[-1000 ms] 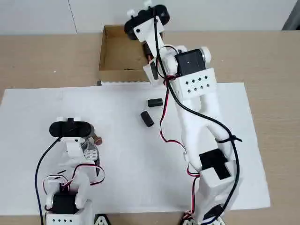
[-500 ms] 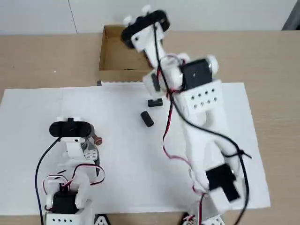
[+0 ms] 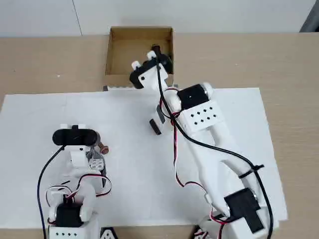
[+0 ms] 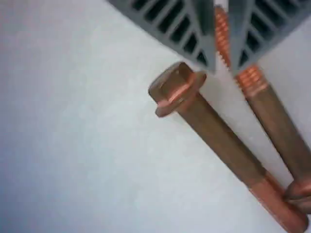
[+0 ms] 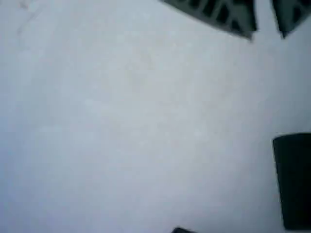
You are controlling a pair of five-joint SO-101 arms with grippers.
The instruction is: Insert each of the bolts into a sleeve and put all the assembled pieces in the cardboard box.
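Two copper bolts [image 4: 214, 136] lie side by side on the white paper [image 3: 60, 109], seen as a small copper spot [image 3: 103, 148] in the high view. My left gripper [image 4: 221, 36] is slightly open over the threaded end of one bolt [image 4: 272, 116]. A black sleeve [image 3: 155, 126] lies mid-paper, and my right gripper [image 3: 160, 113] hangs just over it. Its grey fingers [image 5: 218, 12] stand open with bare paper between them; a sleeve [image 5: 291, 179] is beside them. The cardboard box [image 3: 115, 55] stands at the back, with a dark piece [image 3: 154, 49] inside near its right wall.
The white paper covers most of the tan table [image 3: 279, 59]. My right arm [image 3: 209, 144] stretches diagonally across the paper's right half, its red and black cable hanging beside it. A second dark object [image 5: 181, 230] shows at the edge of the right wrist view.
My right arm has drawn back from over the cardboard box and come down over the sleeves on the paper. The left arm and the bolts have stayed still.
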